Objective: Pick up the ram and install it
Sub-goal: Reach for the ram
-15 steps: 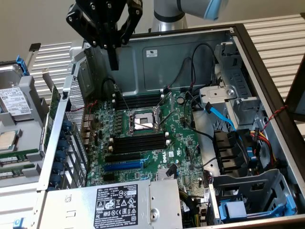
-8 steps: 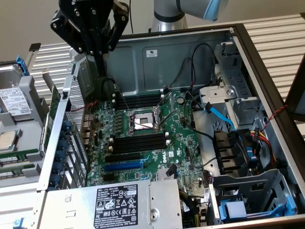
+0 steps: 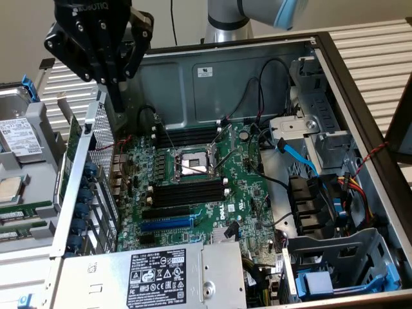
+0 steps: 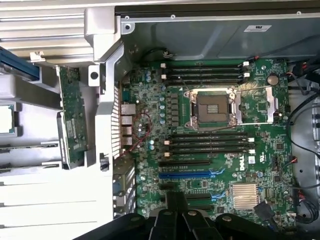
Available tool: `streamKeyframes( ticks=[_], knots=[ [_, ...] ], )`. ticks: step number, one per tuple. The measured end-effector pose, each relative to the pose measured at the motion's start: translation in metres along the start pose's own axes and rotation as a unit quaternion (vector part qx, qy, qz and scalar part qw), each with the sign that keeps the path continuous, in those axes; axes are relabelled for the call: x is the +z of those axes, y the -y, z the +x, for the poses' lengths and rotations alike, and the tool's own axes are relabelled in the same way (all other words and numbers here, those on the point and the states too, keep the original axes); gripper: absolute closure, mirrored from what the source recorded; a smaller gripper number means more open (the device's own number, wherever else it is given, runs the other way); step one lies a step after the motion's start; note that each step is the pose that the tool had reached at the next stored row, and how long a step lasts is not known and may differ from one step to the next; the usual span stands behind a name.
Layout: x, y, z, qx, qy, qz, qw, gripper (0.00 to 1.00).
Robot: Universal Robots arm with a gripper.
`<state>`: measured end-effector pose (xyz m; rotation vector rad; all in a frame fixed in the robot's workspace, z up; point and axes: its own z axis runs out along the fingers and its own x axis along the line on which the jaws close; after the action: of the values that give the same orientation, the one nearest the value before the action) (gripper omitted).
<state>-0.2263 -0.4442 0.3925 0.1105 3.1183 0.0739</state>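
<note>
The ram point(image 4: 71, 118) is a narrow dark-green stick that lies outside the open computer case, in the grey tray beyond its perforated side wall; it also appears as the ram point(image 3: 71, 147) at the exterior view's left. My black gripper point(image 3: 118, 96) hangs high above that wall, shut with nothing between its fingers. In the wrist view the gripper point(image 4: 175, 200) has its fingers pressed together over the motherboard point(image 4: 260, 107). Two banks of long black memory slots point(image 4: 207, 142) point(image 4: 205, 72) flank the CPU socket point(image 4: 211, 107). The ram is apart from the gripper.
A blue slot point(image 3: 166, 224) and a silver power supply point(image 3: 167, 273) sit at the board's near side. Cables and a drive cage point(image 3: 335, 212) crowd the exterior view's right. A tray with a hard drive point(image 3: 19, 135) and a chip point(image 3: 8, 188) stands at the left.
</note>
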Motion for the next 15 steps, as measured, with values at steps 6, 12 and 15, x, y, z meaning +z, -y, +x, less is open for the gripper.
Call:
streamKeyframes(
  ticks=[6,12,15],
  knots=[
    [-0.0004,0.0052,0.014,0.0,-0.0027,0.0009,1.0,0.89],
    [0.0004,0.0111,0.033,0.0,-0.003,0.0012,1.0,0.89],
    [0.0008,0.015,0.045,0.0,-0.0031,0.0013,1.0,0.89]
  ],
)
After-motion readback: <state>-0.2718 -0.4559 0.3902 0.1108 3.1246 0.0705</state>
